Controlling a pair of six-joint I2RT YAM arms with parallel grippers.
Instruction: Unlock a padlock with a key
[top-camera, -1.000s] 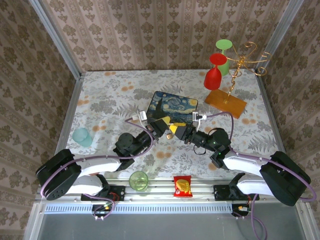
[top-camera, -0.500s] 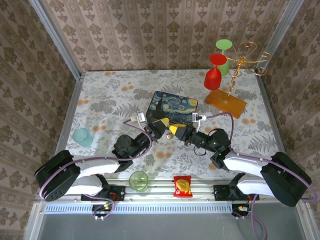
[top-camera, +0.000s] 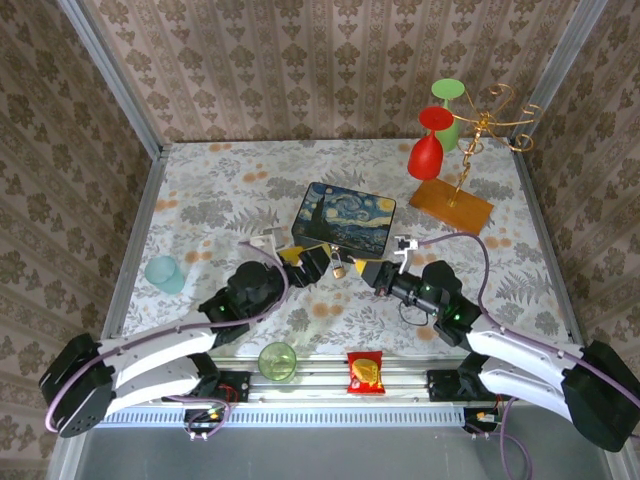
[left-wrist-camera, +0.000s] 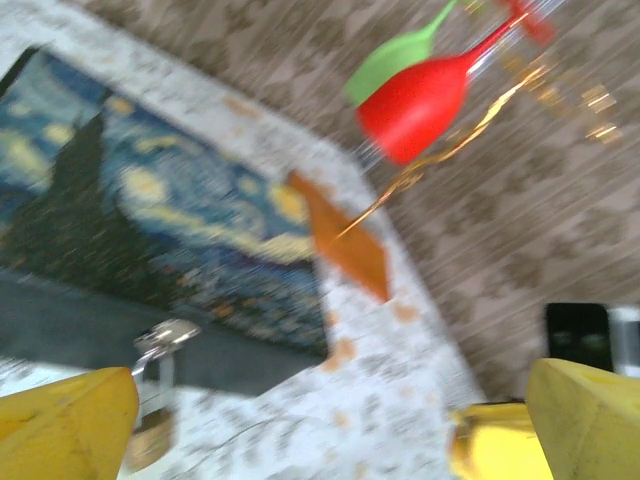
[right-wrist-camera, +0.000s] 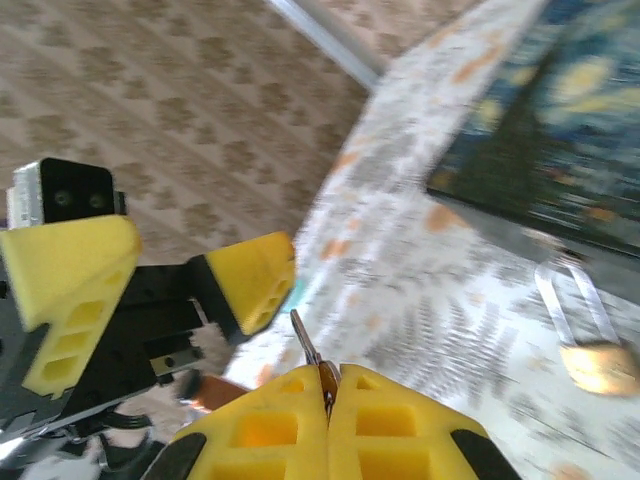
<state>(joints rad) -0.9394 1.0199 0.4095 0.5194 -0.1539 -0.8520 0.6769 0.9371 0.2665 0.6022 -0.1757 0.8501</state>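
The small brass padlock (top-camera: 338, 268) with its silver shackle hangs from the clasp on the front of the starry-night box (top-camera: 345, 215). In the left wrist view the padlock (left-wrist-camera: 152, 400) is beside the left finger (left-wrist-camera: 65, 425), free of it. My left gripper (top-camera: 312, 256) is open, its jaws wide apart (left-wrist-camera: 330, 430) with nothing between them. My right gripper (top-camera: 360, 270) is shut on the key (right-wrist-camera: 310, 350), whose blade sticks out past the fingertips (right-wrist-camera: 328, 400). In the right wrist view the padlock (right-wrist-camera: 598, 365) lies to the right, apart from the key.
A gold rack on an orange base (top-camera: 452, 206) holds a red glass (top-camera: 427, 150) and a green glass (top-camera: 447, 100) at the back right. A teal cup (top-camera: 165, 273) stands left. A green cup (top-camera: 277, 360) and a snack packet (top-camera: 365, 372) sit at the near edge.
My left gripper has opened and let go of the key, which my right gripper now holds. Both grippers have drawn apart, the right one keeping the key.
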